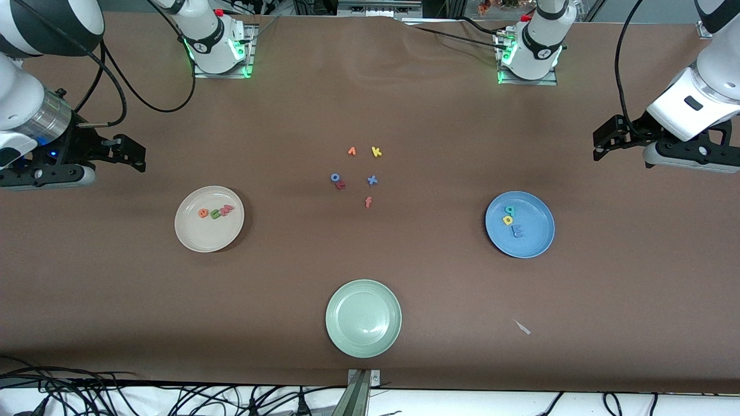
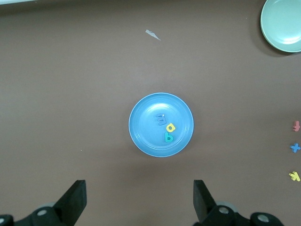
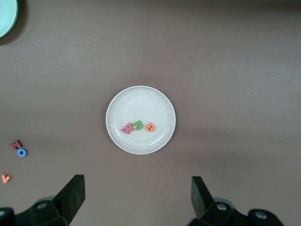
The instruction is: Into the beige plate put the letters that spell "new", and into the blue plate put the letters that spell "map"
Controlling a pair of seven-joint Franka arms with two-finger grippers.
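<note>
The beige plate [image 3: 140,94] holds the w [image 3: 127,128], n [image 3: 138,125] and e [image 3: 150,127] (in a row); right gripper [image 3: 136,200] fingers spread wide.

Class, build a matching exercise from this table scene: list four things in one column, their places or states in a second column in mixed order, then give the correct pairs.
Column one:
1. green n
2. teal p
3. pale green plate
4. left gripper

Column two:
A. holds no letters
B. in the blue plate
C. open, above the table
D. in the beige plate

Pairs: 1-D, 2-B, 3-A, 4-C
</note>
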